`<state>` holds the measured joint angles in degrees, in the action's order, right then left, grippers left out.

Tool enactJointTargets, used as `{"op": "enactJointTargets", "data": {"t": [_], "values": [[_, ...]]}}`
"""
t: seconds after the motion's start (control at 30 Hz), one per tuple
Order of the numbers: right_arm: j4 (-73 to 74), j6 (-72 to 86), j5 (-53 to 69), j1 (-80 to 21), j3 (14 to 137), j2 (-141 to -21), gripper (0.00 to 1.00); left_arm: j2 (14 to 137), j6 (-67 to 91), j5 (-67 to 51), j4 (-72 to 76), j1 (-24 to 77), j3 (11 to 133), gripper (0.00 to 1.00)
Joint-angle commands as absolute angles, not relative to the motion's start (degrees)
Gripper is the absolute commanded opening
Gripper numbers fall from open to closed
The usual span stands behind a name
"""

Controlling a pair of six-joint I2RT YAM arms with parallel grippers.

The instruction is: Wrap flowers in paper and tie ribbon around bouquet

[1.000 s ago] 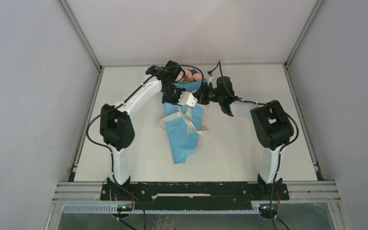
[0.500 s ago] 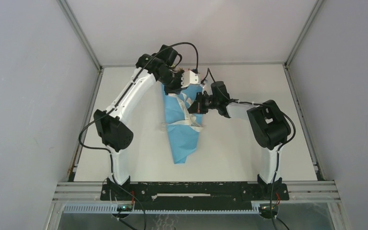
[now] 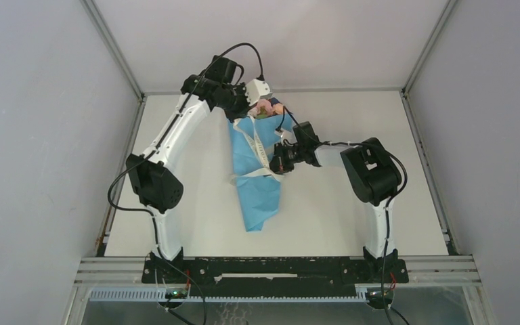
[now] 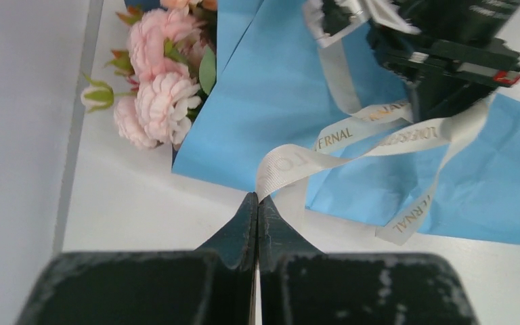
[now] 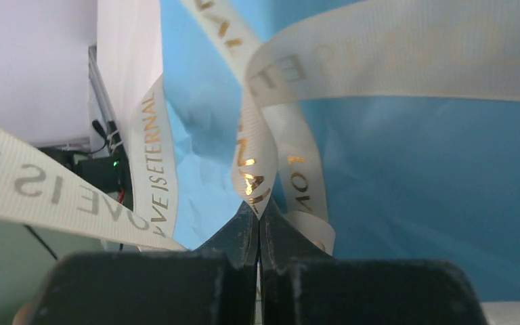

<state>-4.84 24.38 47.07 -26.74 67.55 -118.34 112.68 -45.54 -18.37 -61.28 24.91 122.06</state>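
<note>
You have both claws pinched fully closed on the ribbon (image 4: 352,139): the left gripper (image 4: 258,203) nips one strand near the flowers (image 4: 159,101), the right gripper (image 5: 258,217) another. The bouquet (image 3: 261,189) lies on the table (image 3: 338,217), blooms toward the far edge.

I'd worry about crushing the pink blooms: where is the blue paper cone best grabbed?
Probably the narrow lower half of the light-blue paper cone, below the cream-white fabric ribbon, coming from above and pinching across its width. It lies flat and tapers slim there, far from the pink flowers.
</note>
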Motion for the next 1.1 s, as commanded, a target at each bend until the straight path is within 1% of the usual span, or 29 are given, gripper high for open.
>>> {"op": "enactJointTargets", "data": {"t": [0.0, 0.03, 0.1, 0.23, 0.27, 0.4, 0.5, 0.6, 0.73, 0.83, 0.93, 0.97, 1.0, 1.07], "values": [[4.28, 14.71, 55.75, -27.7, 71.38, -117.92, 0.04, 109.12, -40.48, -17.2, -55.42, 23.07, 117.74, 0.0], [6.39, 12.78, 56.95, -27.72, 71.51, -117.52, 0.07, 108.97, -40.36, -17.46, -55.02, 23.0, 116.84, 0.0], [10.84, 9.28, 56.8, -27.62, 71.73, -116.38, 0.18, 108.6, -40.16, -17.69, -53.67, 23.02, 114.81, 0.0], [17.91, 5.55, 53.02, -27.02, 74.01, -115.06, 0.44, 108.97, -39.35, -20.7, -52.18, 23.08, 112.29, 0.0], [18.8, 5.8, 51.5, -26.5, 74.8, -114.48, 0.49, 109.25, -38.73, -21.23, -51.69, 23.16, 111.8, 0.0], [20.08, 7.73, 46.17, -23.66, 78.08, -112.03, 0.59, 110.89, -38.58, -20.31, -50.92, 24.67, 110.7, 0.0], [24.83, 4.59, 42.38, -23.24, 81.16, -112.74, 0.63, 110.8, -38.99, -17.95, -48.25, 24.87, 108.23, 0.0], [28.73, 2.63, 40.56, -22.66, 82.53, -113.32, 0.64, 110.27, -40.01, -14.34, -45.09, 24.81, 104.9, 0.0], [28.58, 2.61, 40.79, -21.6, 82.35, -111.68, 0.63, 109.83, -42.03, -11.54, -43.87, 24.79, 101.58, 0.0], [28.92, 2.37, 38.33, -21.78, 81.66, -110.08, 0.59, 109.45, -43.63, -10.17, -43.68, 24.79, 99.96, 0.0], [27.04, 4.73, 34.91, -20.57, 78.3, -107.91, 0.49, 109.01, -47.68, -10.45, -47.11, 24.79, 99.34, 0.0], [26.07, 6.61, 34.17, -19.73, 76.98, -107.2, 0.46, 108.77, -49.98, -10.66, -49.03, 24.85, 99.25, 0.03], [24.93, 8.89, 33.44, -18.5, 75.29, -106.82, 0.44, 108.48, -53.34, -10.92, -51.55, 24.87, 99.2, 0.08], [23.72, 12.73, 31.94, -16.59, 72.97, -106.21, 0.43, 107.65, -58.36, -11.6, -57.0, 24.85, 99.18, 0.22]]}}
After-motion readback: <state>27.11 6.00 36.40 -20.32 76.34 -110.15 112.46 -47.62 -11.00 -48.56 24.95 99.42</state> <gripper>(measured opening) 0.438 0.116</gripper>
